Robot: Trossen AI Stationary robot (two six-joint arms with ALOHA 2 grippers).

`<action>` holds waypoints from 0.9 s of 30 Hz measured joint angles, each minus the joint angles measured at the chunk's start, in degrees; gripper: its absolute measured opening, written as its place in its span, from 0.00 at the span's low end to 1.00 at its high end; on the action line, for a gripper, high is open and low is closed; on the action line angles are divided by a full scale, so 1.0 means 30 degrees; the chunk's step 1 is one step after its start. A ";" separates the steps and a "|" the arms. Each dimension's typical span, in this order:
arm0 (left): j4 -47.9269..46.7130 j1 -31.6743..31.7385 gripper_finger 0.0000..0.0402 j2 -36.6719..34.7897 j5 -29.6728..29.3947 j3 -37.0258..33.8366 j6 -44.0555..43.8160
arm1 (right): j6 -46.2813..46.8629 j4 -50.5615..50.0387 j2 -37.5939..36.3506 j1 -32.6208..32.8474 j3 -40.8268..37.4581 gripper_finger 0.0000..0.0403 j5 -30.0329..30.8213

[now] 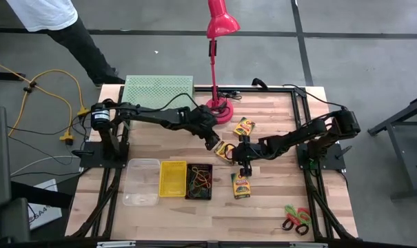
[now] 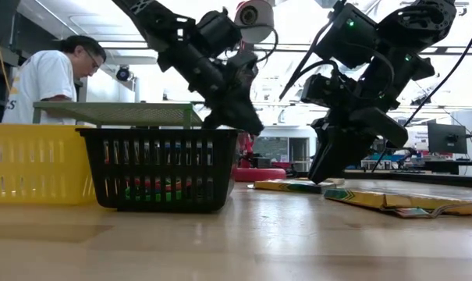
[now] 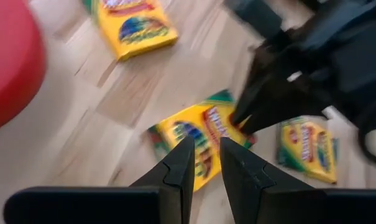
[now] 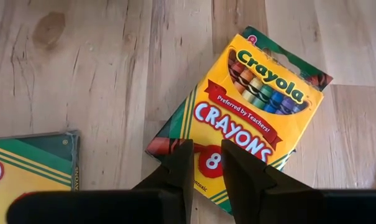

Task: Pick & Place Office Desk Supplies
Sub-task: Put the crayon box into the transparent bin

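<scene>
Lamp base [image 1: 220,110] crowds left claw; front tabletop [image 1: 263,220] open.

Red desk lamp [image 1: 220,41] and green perforated rack [image 1: 158,89] at table's far edge, person [image 2: 48,78] behind.

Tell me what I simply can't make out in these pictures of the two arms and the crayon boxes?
- Black mesh bin: its contents in the low view, only coloured bits through the mesh.
- Clear bin: unseen in the low view, out of frame left of the yellow bin.
- Scissors: blades too small in the high view.
- Middle crayon box: its print blurred in the left wrist view, partly covered by the right gripper.
- Person: cut off in the high view.
</scene>
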 joint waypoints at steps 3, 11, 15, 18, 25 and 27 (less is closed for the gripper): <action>-0.0078 -0.0129 0.18 -0.0003 -0.0711 0.0206 0.0062 | 0.0000 0.0000 0.0000 0.0000 0.0000 0.17 0.0000; 0.1430 0.0554 0.18 0.1477 0.1296 0.0272 -0.0825 | -0.0006 0.0021 -0.0008 0.0000 0.0013 0.17 -0.0007; 0.1410 0.0818 0.18 0.2788 0.1957 0.0517 -0.1201 | -0.0056 0.0027 -0.0008 0.0000 0.0015 0.17 -0.0015; 0.1486 0.0859 0.18 0.3397 0.2221 0.0893 -0.1216 | -0.0080 0.0072 -0.0008 0.0000 0.0015 0.17 -0.0014; 0.0588 0.0823 0.18 0.3786 0.1903 0.1275 -0.1206 | -0.0102 0.0156 -0.0015 0.0000 0.0015 0.17 -0.0013; 0.0128 0.0827 0.18 0.3790 0.1436 0.1275 -0.1202 | -0.0117 0.0171 -0.0015 0.0000 0.0015 0.17 -0.0003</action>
